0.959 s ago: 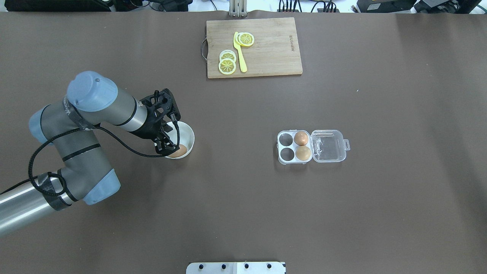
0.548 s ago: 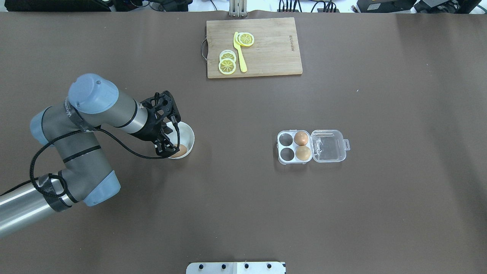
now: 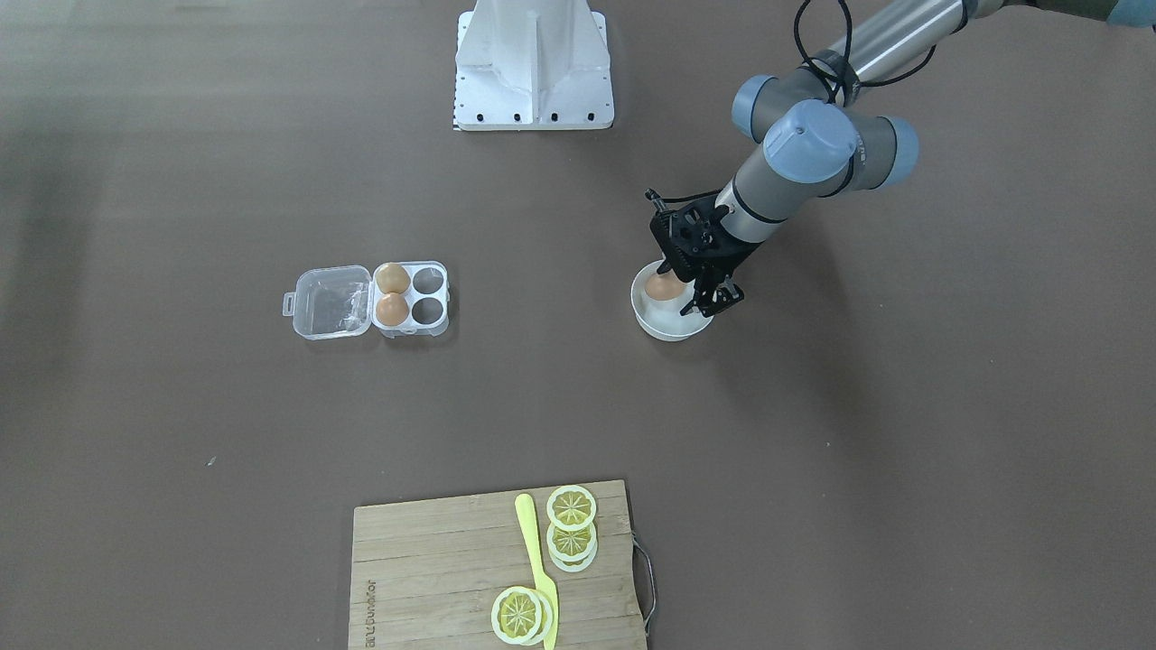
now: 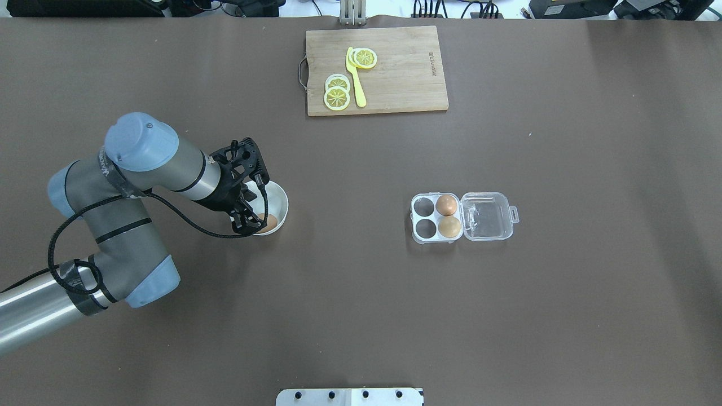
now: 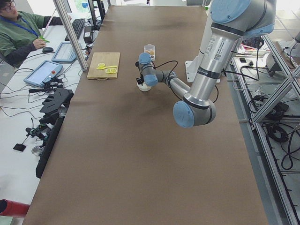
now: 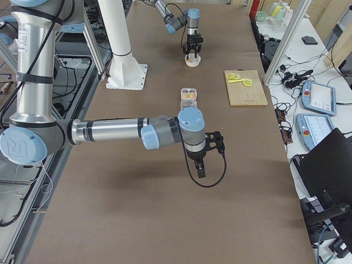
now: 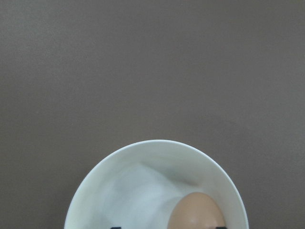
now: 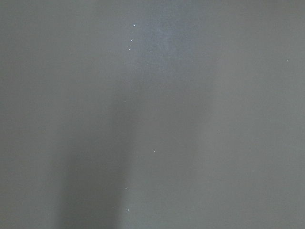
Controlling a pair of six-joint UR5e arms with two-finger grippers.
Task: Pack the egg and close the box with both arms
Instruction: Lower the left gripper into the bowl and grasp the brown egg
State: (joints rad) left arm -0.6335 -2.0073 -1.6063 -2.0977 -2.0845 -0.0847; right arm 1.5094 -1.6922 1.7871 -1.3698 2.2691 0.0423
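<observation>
A tan egg lies in a round white bowl at the table's left; it also shows in the front view and the left wrist view. My left gripper reaches down into the bowl, open, with its fingertips wide apart on either side of the egg. The clear box sits mid-table with its lid laid open to the right. Two eggs fill its right-hand cells. My right gripper hangs over bare table; I cannot tell whether it is open.
A wooden cutting board with lemon slices and a yellow knife lies at the far edge. The white base pedestal stands at the robot's side. An operator sits beyond the table.
The left arm's elbow and wrist have shifted slightly to the right. The gripper stays in the bowl at the egg. The box and its eggs have not moved.
</observation>
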